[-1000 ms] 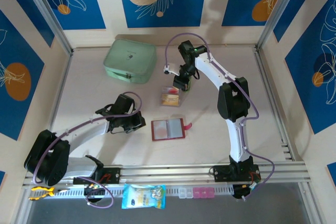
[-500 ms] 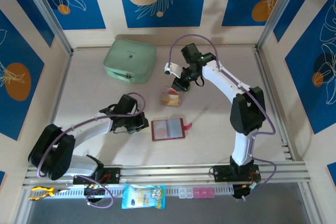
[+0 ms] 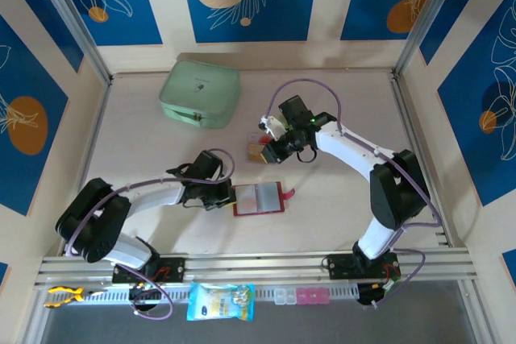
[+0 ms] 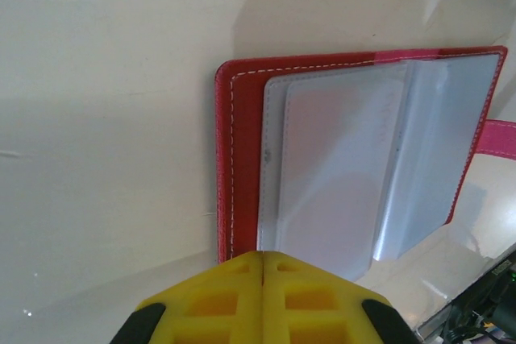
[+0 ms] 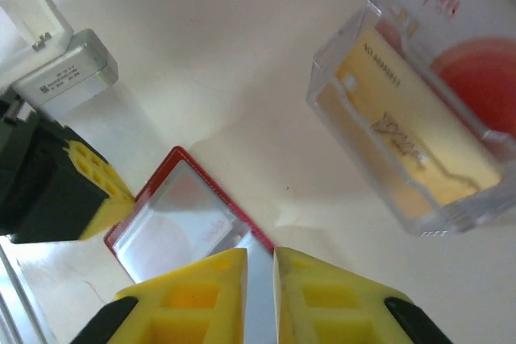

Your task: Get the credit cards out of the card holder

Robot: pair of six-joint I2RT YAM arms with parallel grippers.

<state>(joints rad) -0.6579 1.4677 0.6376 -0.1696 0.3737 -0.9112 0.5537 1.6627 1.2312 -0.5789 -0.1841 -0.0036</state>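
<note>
**Left jaws shut at the holder's edge, right jaws a slit above it**

The left gripper point(image 4: 262, 267) has its yellow fingers pressed together with nothing between them, tips at the red border of the open card holder point(image 4: 355, 159). The right gripper point(image 5: 260, 271) shows a slim, empty gap over the holder's opposite side. Near it, the credit cards point(image 5: 395, 138) stand in a clear box point(image 5: 343, 54), apart from the holder.

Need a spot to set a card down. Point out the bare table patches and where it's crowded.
Bare table: the far-right corner behind the right arm; the left strip between the mint-green case and left arm. Crowded: the middle, where left hand, right hand, card holder and clear card box sit close.
</note>
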